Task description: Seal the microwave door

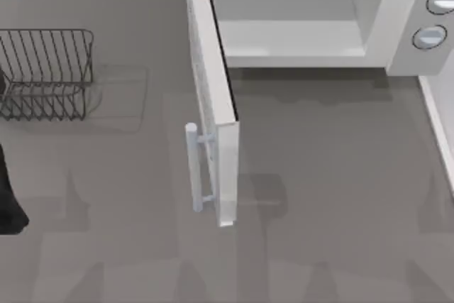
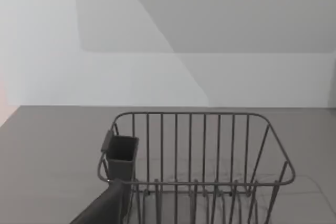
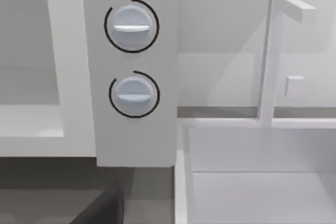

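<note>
From the top view, the big white boxy microwave (image 1: 305, 15) sits along the upper edge of the frame, cut off at the top and right, so I only get its pale cavity and the two round grey knobs (image 1: 430, 36) at the upper right. The flat white microwave door (image 1: 213, 97) with its pale vertical bar handle (image 1: 193, 168) is swung wide open, sticking out edge-on from the upper middle down toward the centre of the grey table (image 1: 333, 232). I can't make out its window from this angle. The dark wire dish rack (image 1: 46, 72) sits at the left, partly cut off by the frame edge. A black bit of my left arm (image 1: 10, 200) pokes in at the lower left edge; I can't tell whether that gripper is spread or closed.

Left wrist view: the wire rack (image 2: 194, 166) fills the lower half, with a small dark cup (image 2: 122, 156) hung on its rim. A dark blurry shape sits at the bottom edge, too cropped to read.

Right wrist view: the knob panel (image 3: 131, 61) is close up, left of centre, with the cavity at the far left. Some white framed structure (image 3: 273, 108) on the right is hard to identify. The right gripper's state, can't tell either.
</note>
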Robot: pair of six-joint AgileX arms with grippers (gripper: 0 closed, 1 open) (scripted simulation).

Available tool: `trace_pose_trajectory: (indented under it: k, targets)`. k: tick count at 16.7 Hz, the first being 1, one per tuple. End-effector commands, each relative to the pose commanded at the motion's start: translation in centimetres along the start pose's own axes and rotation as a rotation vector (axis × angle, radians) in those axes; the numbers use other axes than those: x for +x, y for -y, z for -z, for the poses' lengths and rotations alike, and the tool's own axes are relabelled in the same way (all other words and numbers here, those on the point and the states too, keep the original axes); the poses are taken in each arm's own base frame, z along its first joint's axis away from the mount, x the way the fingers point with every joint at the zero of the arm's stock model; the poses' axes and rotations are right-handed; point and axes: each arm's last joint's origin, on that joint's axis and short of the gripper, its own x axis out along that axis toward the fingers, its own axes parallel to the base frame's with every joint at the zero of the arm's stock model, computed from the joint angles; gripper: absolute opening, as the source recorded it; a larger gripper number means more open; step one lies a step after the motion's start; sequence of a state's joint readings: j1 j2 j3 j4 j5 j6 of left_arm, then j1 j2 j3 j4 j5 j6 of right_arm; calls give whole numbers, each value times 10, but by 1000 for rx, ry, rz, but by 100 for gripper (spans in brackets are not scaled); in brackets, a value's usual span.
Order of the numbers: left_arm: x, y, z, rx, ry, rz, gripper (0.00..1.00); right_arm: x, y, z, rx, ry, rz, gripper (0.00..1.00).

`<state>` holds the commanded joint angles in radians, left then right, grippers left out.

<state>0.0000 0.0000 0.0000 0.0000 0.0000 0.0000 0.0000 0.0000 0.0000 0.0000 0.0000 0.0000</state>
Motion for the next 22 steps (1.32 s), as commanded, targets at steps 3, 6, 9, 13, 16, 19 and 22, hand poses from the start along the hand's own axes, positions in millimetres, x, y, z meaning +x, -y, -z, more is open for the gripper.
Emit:
trace_pose_trajectory:
  k: [3,6,9,13,16,19,22]
  targets:
    - [0,0,-1,5,-10,6,100,0,0,0,0,0,0,100]
    - [2,4,-12,49,-89,56,100,0,0,0,0,0,0,100]
    - [7,10,-36,130,-220,146,100,0,0,0,0,0,0,100]
    - [25,22,-82,276,-426,321,100,0,0,0,0,0,0,100]
    - [50,36,-119,394,-576,486,100,0,0,0,0,0,0,100]
    - [83,55,-153,501,-707,669,100,0,0,0,0,0,0,100]
    - [121,77,-179,588,-808,850,100,0,0,0,0,0,0,100]
